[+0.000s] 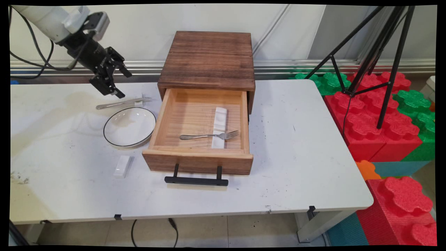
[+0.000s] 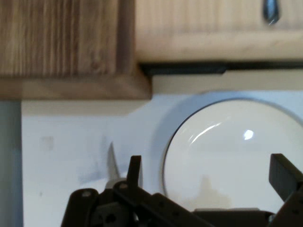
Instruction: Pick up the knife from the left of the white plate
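The gripper (image 1: 116, 82) hangs released above the rear left part of the white counter (image 1: 299, 167), its two black fingers spread apart and nothing between them. It is up and to the left of the wooden drawer box (image 1: 208, 59), clear of the surface. Just below it on the counter lies a metal knife (image 1: 120, 103), its blade end propped on a small white rest (image 1: 139, 102) that sits close to the left side of the drawer box. In the hand view one finger (image 2: 134, 171) stands near the knife's pointed tip (image 2: 112, 161), while the other finger (image 2: 284, 172) rises at the right edge over the plate.

The white plate (image 1: 129, 126) with a thin dark rim sits on the counter just to the left of the open drawer (image 1: 198, 126), in front of the knife; it is bare. A second small white rest (image 1: 123, 166) lies on the counter in front of the plate, left of the drawer's front panel.

The drawer is pulled out from the drawer box toward the near side, its black bar handle (image 1: 196, 180) at the front. Inside it a long white rest (image 1: 219, 127) lies lengthwise, and a metal fork (image 1: 209, 135) lies across it with the tines to the right and the handle pointing left.

To the right of the drawer box, past the counter's edge, stand red and green foam blocks (image 1: 383, 118) and the black legs of a tripod (image 1: 376, 52).
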